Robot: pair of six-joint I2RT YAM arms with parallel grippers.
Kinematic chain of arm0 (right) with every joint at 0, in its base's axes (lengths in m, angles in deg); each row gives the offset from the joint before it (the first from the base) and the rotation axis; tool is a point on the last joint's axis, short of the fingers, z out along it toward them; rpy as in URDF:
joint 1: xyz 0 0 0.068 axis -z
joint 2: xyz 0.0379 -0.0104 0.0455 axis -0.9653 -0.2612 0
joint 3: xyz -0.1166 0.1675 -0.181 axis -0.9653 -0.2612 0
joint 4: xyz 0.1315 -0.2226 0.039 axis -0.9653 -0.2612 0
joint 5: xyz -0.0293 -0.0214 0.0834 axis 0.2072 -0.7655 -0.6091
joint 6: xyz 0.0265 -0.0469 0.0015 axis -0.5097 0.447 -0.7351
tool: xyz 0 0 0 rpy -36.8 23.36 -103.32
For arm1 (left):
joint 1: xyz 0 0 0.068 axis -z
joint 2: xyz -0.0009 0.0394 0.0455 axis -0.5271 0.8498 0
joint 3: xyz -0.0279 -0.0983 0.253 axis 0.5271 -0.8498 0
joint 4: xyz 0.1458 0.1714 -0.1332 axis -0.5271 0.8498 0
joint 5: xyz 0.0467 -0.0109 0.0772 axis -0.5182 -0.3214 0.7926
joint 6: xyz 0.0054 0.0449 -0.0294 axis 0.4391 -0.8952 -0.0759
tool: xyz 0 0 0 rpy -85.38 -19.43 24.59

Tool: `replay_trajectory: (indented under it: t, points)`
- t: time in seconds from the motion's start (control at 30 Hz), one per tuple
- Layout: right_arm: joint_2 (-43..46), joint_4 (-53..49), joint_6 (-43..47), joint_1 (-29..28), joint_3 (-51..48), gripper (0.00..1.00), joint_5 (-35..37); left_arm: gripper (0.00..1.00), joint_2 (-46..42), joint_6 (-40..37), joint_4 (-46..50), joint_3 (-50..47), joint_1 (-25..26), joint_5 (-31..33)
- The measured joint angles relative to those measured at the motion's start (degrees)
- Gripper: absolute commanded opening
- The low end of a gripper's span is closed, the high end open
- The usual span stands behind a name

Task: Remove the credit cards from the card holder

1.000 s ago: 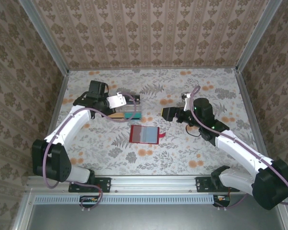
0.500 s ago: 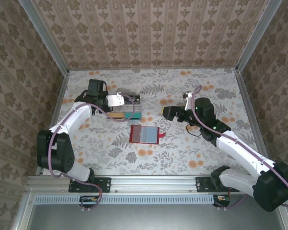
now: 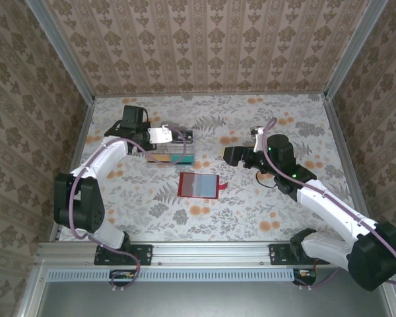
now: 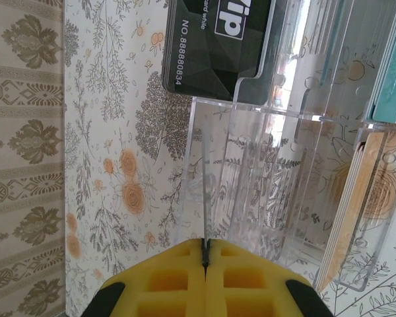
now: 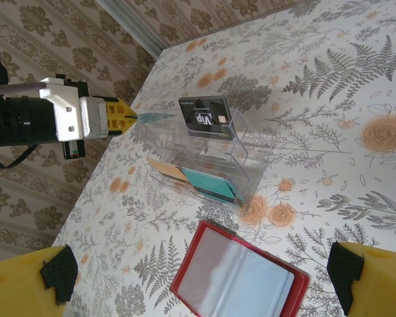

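clear tray: one
credit cards: four (black, teal and tan in the tray, one edge-on far left)
card holder: one
grippers: two, left gripper, right gripper

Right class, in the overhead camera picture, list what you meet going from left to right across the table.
left gripper → red wallet → right gripper
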Motion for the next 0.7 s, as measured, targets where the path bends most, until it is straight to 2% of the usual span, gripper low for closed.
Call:
replay_trajectory:
  t: [0.7]
  points:
    - [-1.95, 0.04, -0.22, 0.00, 0.00, 1.00, -0.04, 0.00, 1.88, -1.51, 0.81, 3.85, 0.11, -0.85]
